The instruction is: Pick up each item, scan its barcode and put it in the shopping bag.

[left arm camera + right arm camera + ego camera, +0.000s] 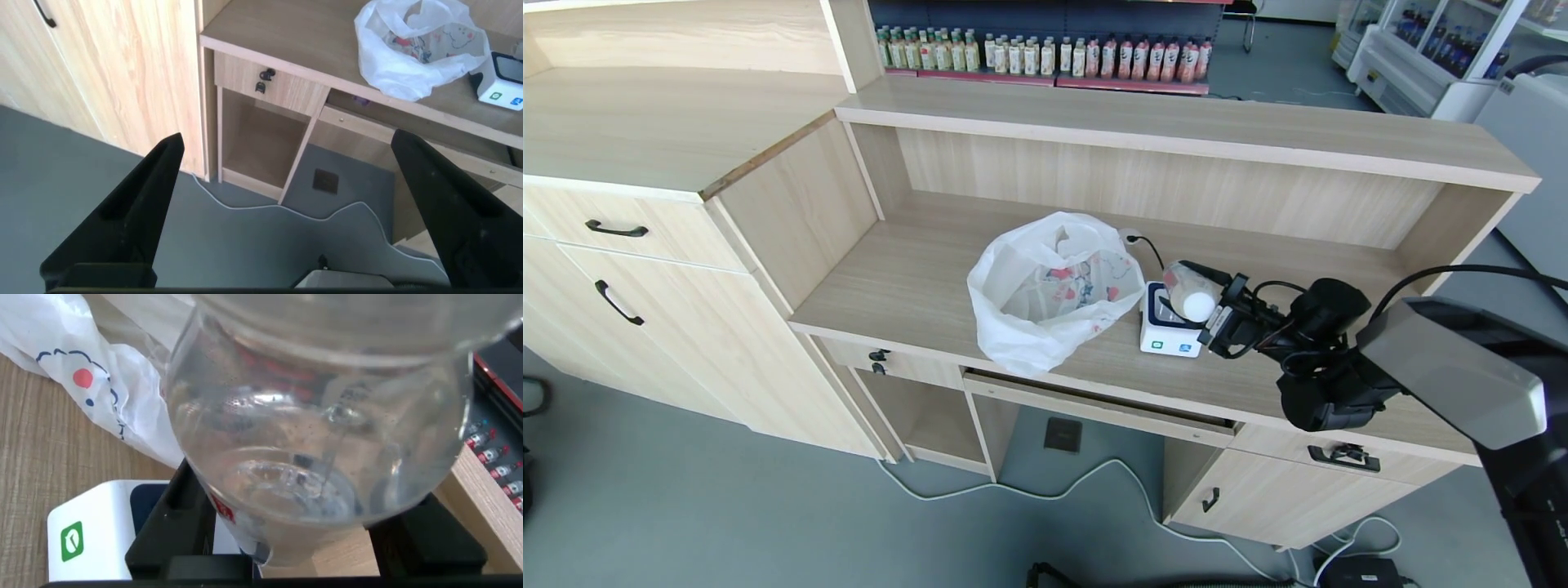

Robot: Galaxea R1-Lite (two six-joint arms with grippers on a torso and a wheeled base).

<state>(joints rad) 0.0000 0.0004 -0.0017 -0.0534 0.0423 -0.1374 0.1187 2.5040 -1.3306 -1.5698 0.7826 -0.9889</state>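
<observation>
Above the scanner [1164,335], near the counter's [915,278] front edge and right of its middle, the right gripper [1213,310] holds a clear bottle [1191,296] on its side, jaws clamped on its body. The bottle looks smooth and round, so it could twist or slide in the grip if tilted further. If the barcode faces away from the scanner window, the scan would probably fail. The shopping bag [1045,294] sits just beside the scanner on the left, mouth open but limp. A low swing across could catch its rim and fold it shut or drag the bag, and dipping too far could knock the scanner. A black cable [1147,245] runs from behind the scanner to just right of the bag's back corner. The left gripper [286,212] hangs over the floor in front of the counter, jaws wide apart and empty.
</observation>
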